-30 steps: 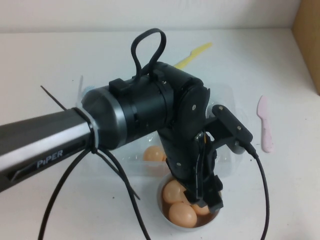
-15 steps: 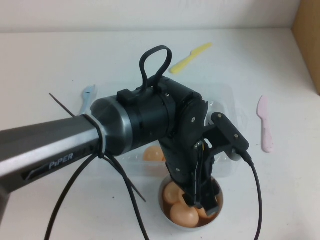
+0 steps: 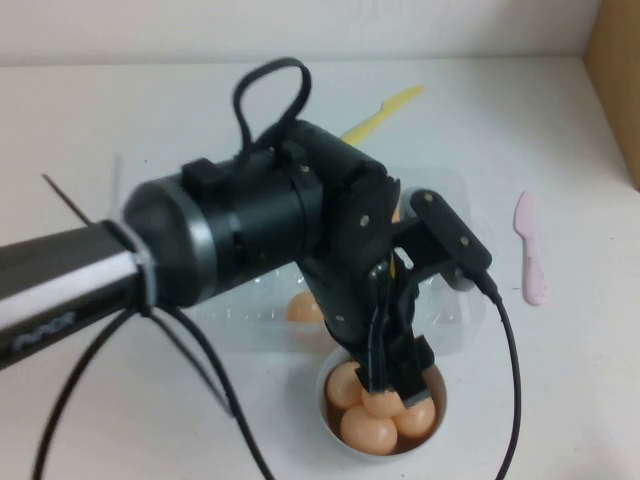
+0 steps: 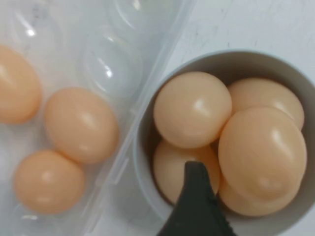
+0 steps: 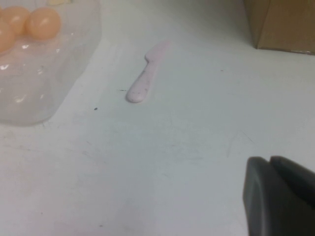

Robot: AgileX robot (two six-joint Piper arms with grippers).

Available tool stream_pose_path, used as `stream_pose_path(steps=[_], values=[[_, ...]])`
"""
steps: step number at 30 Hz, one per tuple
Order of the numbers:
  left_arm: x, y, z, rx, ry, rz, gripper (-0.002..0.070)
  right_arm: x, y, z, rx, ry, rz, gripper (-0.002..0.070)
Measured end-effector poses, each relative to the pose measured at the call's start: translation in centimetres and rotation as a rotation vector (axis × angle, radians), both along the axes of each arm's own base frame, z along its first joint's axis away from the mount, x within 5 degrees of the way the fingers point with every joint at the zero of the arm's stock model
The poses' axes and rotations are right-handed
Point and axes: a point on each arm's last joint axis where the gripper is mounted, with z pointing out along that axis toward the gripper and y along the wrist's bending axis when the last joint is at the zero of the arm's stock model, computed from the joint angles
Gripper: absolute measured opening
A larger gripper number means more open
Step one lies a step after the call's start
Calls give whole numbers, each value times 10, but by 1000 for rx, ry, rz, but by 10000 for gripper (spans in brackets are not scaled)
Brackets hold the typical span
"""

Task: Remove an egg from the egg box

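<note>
The clear egg box point(image 3: 455, 200) lies mid-table, mostly hidden behind my left arm; one egg point(image 3: 303, 307) shows in it. In the left wrist view the egg box point(image 4: 162, 49) holds three eggs, one of them in a cup near its rim point(image 4: 81, 124). My left gripper point(image 3: 395, 378) hangs open just above a small grey-white bowl point(image 3: 325, 410) with several eggs. One egg point(image 4: 261, 157) lies on top of the pile, beside my one visible finger point(image 4: 197, 201). My right gripper point(image 5: 269, 160) is shut and empty, low over bare table, out of the high view.
A pink spatula point(image 3: 530, 250) lies right of the egg box, also in the right wrist view point(image 5: 145, 78). A yellow spatula point(image 3: 390, 105) lies behind the box. A cardboard box point(image 3: 620, 80) stands at the far right edge.
My left arm has shifted over the bowl and its gripper stands a little higher. One more egg shows in the bowl under the fingers than a second ago.
</note>
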Motion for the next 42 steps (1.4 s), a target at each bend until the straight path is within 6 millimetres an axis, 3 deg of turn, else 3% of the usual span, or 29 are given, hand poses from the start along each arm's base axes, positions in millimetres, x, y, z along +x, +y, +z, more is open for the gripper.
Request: stream_pose_path(steps=[4,10,13,22,29,33,42], values=[[-7,12,29,-44,-63,41,382,0,0,0,0,0,0,-17],[-27,47,59,-192,-235,85,88,0,0,0,0,0,0,-17],[-45,69,61,-289,-293,93,25,0,0,0,0,0,0,-17],[-97,134,66,-544,-389,194,0,0,0,0,0,0,0,-17],[-123,173,87,-651,-456,241,-1,0,0,0,0,0,0,-17],[-131,185,91,-655,-459,253,-1,0,0,0,0,0,0,-17],[-133,189,87,-608,-450,261,-2,0,0,0,0,0,0,-17]])
